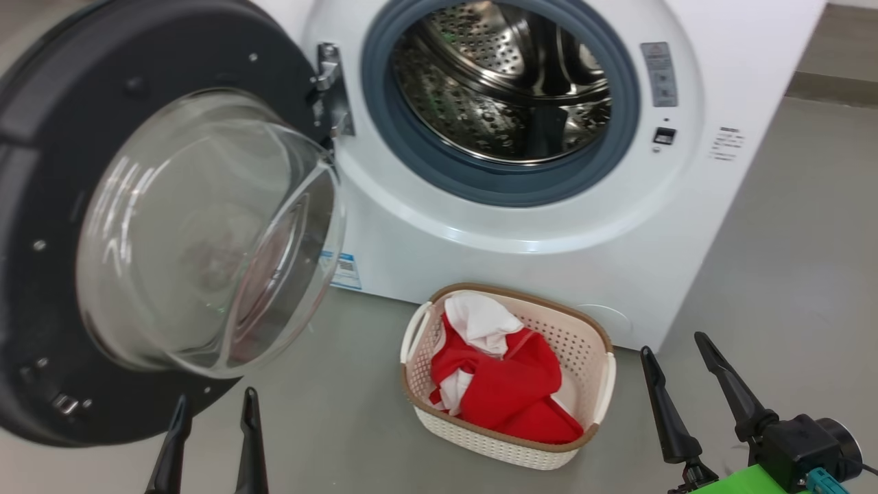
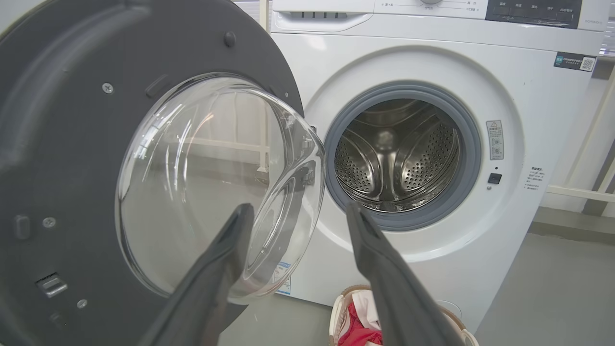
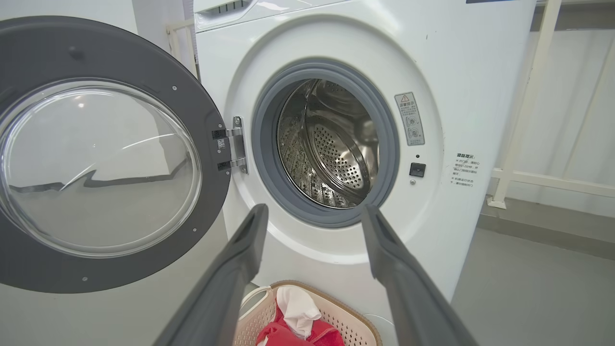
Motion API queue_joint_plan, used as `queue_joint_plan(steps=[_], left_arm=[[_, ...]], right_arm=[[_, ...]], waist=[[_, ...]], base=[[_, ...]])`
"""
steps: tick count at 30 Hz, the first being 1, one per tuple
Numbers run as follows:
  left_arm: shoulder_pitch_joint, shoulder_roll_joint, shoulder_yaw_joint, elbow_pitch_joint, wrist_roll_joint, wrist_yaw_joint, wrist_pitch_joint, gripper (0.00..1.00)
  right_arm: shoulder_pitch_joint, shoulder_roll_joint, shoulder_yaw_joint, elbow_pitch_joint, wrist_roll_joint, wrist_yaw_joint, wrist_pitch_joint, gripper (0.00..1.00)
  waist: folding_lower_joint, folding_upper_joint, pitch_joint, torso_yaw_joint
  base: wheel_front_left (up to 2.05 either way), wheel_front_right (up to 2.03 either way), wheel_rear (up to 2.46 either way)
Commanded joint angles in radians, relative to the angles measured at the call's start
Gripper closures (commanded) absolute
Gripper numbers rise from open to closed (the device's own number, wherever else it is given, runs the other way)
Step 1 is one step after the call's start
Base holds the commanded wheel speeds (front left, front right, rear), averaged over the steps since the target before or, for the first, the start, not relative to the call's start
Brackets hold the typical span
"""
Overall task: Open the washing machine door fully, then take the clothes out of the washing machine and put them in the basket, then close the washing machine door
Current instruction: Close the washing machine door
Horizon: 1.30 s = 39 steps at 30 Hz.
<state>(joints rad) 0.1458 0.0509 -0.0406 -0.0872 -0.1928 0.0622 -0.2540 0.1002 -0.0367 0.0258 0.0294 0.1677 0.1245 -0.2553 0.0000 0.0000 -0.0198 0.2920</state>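
We judge the unloading done: the clothes (image 1: 511, 384) lie in the basket (image 1: 593, 326) at the lower middle of the head view, and the drum (image 1: 501, 82) of the washing machine (image 1: 549, 233) at the top looks bare. What remains is shutting the washing machine door (image 1: 171, 226), which stands swung wide across the left of the frame with its grey inner face and glass bowl toward us.

Our left gripper (image 1: 216, 396) sits at the lower left, just below the door, jaws spread and holding nothing. Our right gripper (image 1: 672, 343) at the lower right is likewise spread and empty. We would get the left one behind the door's free edge, far from the hinge (image 1: 329, 89). Then we would follow the arc and press firmly at the end so the latch catches.

The floor (image 1: 789, 274) is smooth and grey. A white rail (image 3: 523, 96) runs along the pale wall at the right of the right wrist view.
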Motion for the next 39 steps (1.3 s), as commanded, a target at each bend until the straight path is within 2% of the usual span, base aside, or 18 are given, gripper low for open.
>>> queue_joint_plan(steps=[1,11,26,27,28,30,39], left_arm=[[-0.011,0.014,0.031,-0.036,0.008,0.011,-0.006,0.0],[-0.005,0.021,0.038,-0.054,0.012,0.032,-0.002,0.0],[-0.004,0.026,0.041,-0.063,0.009,0.051,-0.002,0.0],[-0.004,0.027,0.042,-0.063,0.009,0.051,-0.003,0.04],[-0.005,0.028,0.043,-0.061,0.009,0.052,-0.003,0.58],[-0.007,0.029,0.048,-0.062,0.007,0.053,-0.004,1.0],[-0.055,0.023,0.135,-0.14,-0.036,0.065,-0.007,1.0]], right_arm=[[-0.014,-0.013,0.027,-0.03,0.009,0.006,-0.006,0.0],[-0.014,-0.013,0.03,-0.03,0.013,0.006,-0.006,0.0],[-0.02,-0.013,0.034,-0.025,0.014,0.006,-0.006,0.0],[-0.02,-0.013,0.035,-0.025,0.013,0.006,-0.006,0.0],[-0.02,-0.013,0.036,-0.025,0.013,0.006,-0.006,0.0],[-0.019,-0.013,0.037,-0.025,0.012,0.006,-0.006,0.0],[-0.018,-0.013,0.035,-0.021,0.012,0.006,-0.006,0.0]], waist=[[0.0,0.0,0.001,0.039],[0.0,0.0,0.0,0.094],[0.0,0.0,0.005,0.129],[0.0,0.0,0.006,0.129],[0.0,0.0,0.006,0.129],[0.0,0.0,0.005,0.127],[0.0,0.0,0.002,0.113]], base=[[0.0,0.0,0.0],[0.0,0.0,0.0],[0.0,0.0,0.0],[0.0,0.0,0.0],[0.0,0.0,0.0],[0.0,0.0,0.0],[0.0,0.0,0.0]])
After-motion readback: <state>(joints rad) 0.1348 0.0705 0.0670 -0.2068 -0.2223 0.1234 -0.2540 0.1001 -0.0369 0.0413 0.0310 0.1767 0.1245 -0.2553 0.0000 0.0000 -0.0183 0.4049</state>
